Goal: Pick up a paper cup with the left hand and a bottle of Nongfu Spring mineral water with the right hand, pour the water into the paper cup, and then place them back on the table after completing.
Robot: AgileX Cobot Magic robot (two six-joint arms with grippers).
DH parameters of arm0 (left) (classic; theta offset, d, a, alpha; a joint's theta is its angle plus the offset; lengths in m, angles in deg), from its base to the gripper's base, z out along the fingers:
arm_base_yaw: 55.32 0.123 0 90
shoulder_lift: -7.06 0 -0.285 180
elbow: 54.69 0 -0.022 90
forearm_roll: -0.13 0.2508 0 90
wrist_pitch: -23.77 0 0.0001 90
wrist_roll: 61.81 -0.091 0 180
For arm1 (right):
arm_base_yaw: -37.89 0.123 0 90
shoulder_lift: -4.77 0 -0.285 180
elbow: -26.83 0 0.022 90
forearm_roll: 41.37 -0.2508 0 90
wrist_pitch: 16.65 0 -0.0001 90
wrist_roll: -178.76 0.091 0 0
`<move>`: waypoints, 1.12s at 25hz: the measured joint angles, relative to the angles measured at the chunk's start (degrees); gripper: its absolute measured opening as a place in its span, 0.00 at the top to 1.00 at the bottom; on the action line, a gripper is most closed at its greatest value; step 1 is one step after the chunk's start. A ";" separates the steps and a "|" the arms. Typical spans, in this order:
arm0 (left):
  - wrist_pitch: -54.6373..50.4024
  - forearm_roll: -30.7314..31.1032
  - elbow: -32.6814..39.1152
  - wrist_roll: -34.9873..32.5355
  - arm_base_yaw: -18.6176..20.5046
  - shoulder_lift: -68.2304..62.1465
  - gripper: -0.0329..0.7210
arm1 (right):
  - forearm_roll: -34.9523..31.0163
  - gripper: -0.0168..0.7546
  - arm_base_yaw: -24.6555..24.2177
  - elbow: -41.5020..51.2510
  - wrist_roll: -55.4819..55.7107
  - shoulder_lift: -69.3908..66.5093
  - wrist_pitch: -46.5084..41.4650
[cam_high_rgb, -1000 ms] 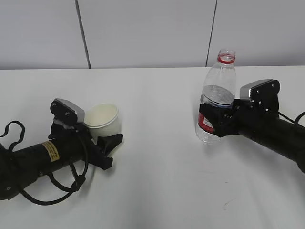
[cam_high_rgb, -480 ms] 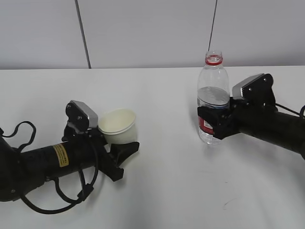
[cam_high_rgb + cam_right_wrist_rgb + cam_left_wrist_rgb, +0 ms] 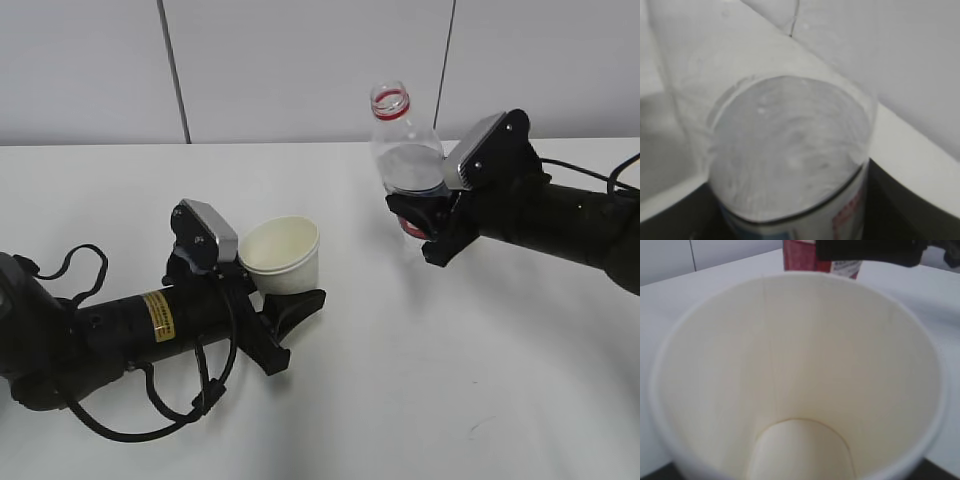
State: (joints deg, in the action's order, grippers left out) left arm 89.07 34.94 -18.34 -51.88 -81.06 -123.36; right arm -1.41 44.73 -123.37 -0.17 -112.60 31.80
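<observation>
A white paper cup [image 3: 283,256] is held by my left gripper [image 3: 287,300], shut on its lower part, above the white table [image 3: 330,400]. In the left wrist view the cup's empty inside [image 3: 800,385] fills the frame and hides the jaws. My right gripper [image 3: 422,222] is shut on a clear water bottle [image 3: 405,160] with a red neck ring, no cap and a red label. The bottle is lifted and leans to the left towards the cup. It is about half full [image 3: 790,150]. The bottle's label shows behind the cup rim in the left wrist view [image 3: 805,257].
A pale panelled wall [image 3: 300,60] stands behind the table's far edge. The left arm's black cables [image 3: 130,420] loop over the table at the front left. A faint scuff mark [image 3: 480,425] lies on the table at the front right.
My left gripper has moved right and up with the cup. My right gripper has lifted the bottle, carried it left and tilted it towards the cup.
</observation>
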 joint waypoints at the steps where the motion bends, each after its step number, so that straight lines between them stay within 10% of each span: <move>1: 0.00 0.00 0.00 0.00 0.00 0.00 0.45 | 0.12 0.42 0.25 -0.82 -1.07 0.10 -0.37; 28: -0.06 3.22 -0.05 0.02 -0.47 -0.51 0.45 | 6.10 0.42 1.55 -8.12 -31.42 0.08 -10.11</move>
State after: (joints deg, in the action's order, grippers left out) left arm 89.01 38.16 -18.39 -51.86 -81.53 -123.88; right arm 4.69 46.27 -131.48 -31.59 -112.51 21.69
